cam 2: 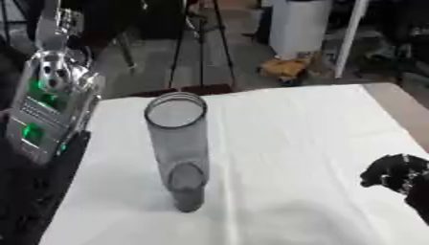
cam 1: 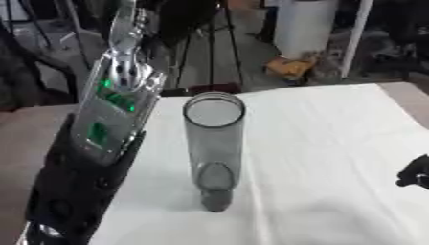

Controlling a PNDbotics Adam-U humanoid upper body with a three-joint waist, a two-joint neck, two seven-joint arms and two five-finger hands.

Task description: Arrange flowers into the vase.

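Near the centre of the white-clothed tabletop [cam 2: 318, 143] stands the tall clear glass cylinder vase [cam 2: 177, 148], upright and empty to receive stems, while the right robot hand [cam 2: 394, 174] waits curled, holding nothing, at four o'clock.

The left arm [cam 1: 100, 129] rises from seven o'clock toward eleven, silver and black with green lights, its hand out of sight. At four o'clock, the right hand [cam 2: 395, 174] shows curled black fingers, holding nothing.
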